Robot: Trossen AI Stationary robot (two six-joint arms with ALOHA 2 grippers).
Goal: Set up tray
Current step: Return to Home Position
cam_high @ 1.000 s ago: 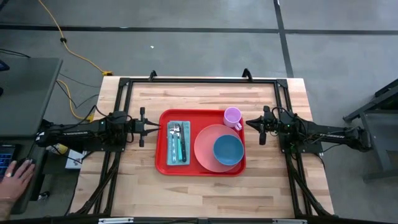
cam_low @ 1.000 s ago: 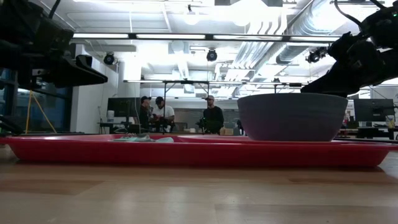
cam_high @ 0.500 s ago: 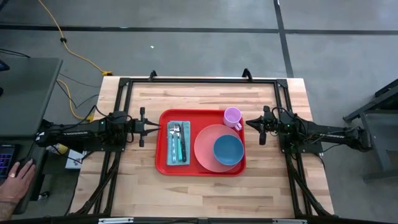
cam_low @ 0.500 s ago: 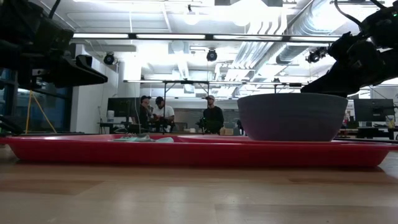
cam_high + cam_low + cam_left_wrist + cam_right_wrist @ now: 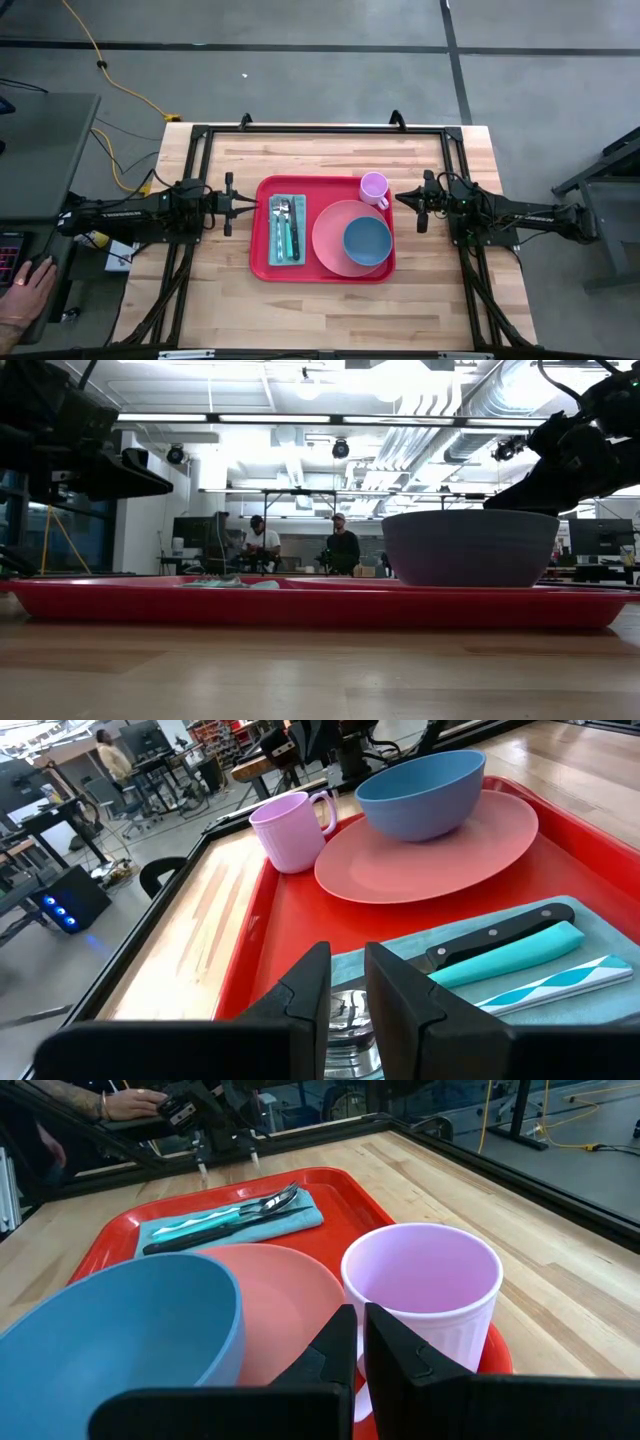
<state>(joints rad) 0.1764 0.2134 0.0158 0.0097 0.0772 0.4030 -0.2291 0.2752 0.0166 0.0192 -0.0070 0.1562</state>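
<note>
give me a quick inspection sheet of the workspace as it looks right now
surface: light wooden table, no spills seen
job's things: large red rectangular plastic tray at centre; on it a round pink plate holding a blue bowl, a lilac mug beside it, a blue napkin carrying cutlery
clutter: nothing seen
tools: left tool slightly open, right tool shut, empty, either side of the tray
cables: yellow cable on the floor
surroundings: a person's hand at the side desk; people far behind

Both arms lie low, left claw (image 5: 347,958) slightly open and right claw (image 5: 358,1322) closed.
</note>
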